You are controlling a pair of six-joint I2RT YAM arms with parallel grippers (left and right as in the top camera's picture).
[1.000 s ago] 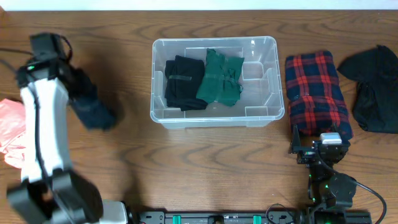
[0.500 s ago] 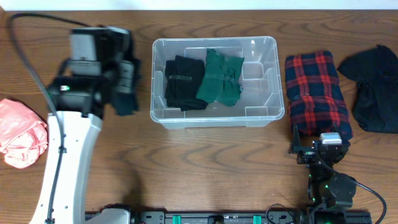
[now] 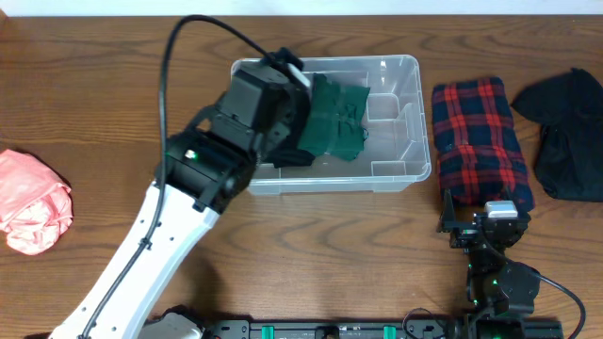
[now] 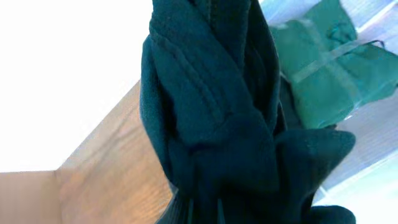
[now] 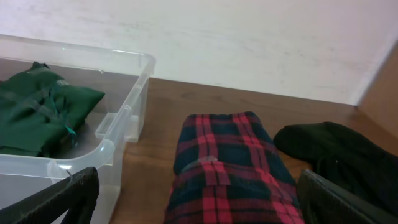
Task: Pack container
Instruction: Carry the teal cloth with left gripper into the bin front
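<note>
The clear container (image 3: pixel 330 185) sits at the table's middle back, with a green garment (image 3: pixel 339 118) inside. My left gripper (image 3: pixel 287 113) is over the container's left part, shut on a dark blue garment (image 3: pixel 295 149) that hangs into it. In the left wrist view the dark blue garment (image 4: pixel 217 124) fills the middle of the frame and hides the fingers, with the green garment (image 4: pixel 329 68) behind it. My right gripper (image 3: pixel 490 221) is open and empty at the front right, just in front of a red plaid garment (image 3: pixel 480 141).
A black garment (image 3: pixel 565 137) lies at the far right and a pink cloth (image 3: pixel 33 202) at the far left. The right wrist view shows the plaid garment (image 5: pixel 230 168), the container's corner (image 5: pixel 124 118) and the black garment (image 5: pixel 342 155).
My left arm has swung right from the table's left side with the dark blue garment and now holds it over the container's left part. The right arm has not moved.
</note>
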